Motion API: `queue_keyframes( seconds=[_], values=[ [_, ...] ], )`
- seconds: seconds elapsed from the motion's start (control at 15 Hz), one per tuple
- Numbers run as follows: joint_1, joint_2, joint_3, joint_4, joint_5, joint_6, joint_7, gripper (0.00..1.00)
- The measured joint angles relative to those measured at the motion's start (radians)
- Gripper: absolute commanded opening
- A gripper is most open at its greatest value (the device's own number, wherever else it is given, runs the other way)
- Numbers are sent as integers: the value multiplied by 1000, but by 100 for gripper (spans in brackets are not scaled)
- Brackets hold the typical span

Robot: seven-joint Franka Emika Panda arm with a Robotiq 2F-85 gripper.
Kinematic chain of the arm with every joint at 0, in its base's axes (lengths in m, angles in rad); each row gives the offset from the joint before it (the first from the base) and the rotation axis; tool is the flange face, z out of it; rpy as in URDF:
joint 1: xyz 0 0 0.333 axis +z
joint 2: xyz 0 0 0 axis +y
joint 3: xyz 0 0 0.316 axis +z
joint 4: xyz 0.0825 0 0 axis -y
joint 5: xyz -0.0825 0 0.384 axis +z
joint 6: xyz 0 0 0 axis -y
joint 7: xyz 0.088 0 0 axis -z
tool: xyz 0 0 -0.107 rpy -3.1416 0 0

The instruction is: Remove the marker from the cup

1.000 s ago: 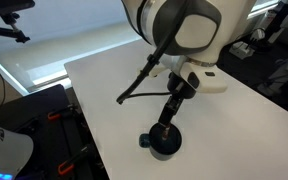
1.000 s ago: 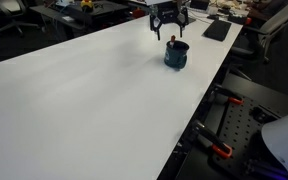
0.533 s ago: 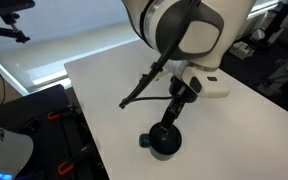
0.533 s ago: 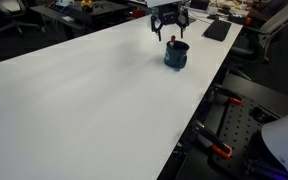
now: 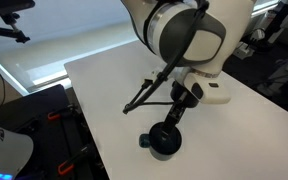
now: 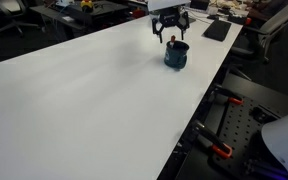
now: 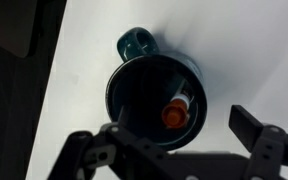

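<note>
**White worktop with the cup near its edge, marker inside, gripper open above**

White worktop (image 6: 84, 90) fills most of both exterior views, with office desks and dark equipment behind it. The cup (image 6: 176, 55) stands upright on it in the upper right of the frame, close to the worktop's right-hand edge. A flat black object (image 6: 216, 30) lies beyond the cup, nearer the far corner. In the exterior view taken from behind the arm, the cup (image 5: 164, 141) sits low in the frame, just right of centre, with its stubby handle pointing to the left.

The gripper (image 6: 169, 36) hangs directly over the cup, fingers pointing down and spread apart, with nothing held between them. From behind the arm, the gripper (image 5: 169, 124) ends just above the cup's rim, and a black cable (image 5: 144, 97) loops out to the left of the wrist.

The wrist view looks straight down into the cup (image 7: 134, 95). Its handle points toward the upper left of the frame. The marker (image 7: 177, 110) stands inside, leaning against the inner wall on the right side, its red-orange cap facing the camera. The gripper (image 7: 162, 138) shows along the bottom of this frame. One finger is at lower left and the other at lower right, the left one overlapping the cup's rim and neither touching the marker
</note>
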Motion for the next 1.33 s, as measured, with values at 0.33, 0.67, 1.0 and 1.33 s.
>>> queue_keyframes(
  seconds=[0.33,0.67,1.0,1.33],
  values=[
    [0,7,0,1,0,0,0,100],
    [0,9,0,1,0,0,-1,58],
    [3,11,0,1,0,0,-2,20],
    [3,11,0,1,0,1,-2,7]
  ],
)
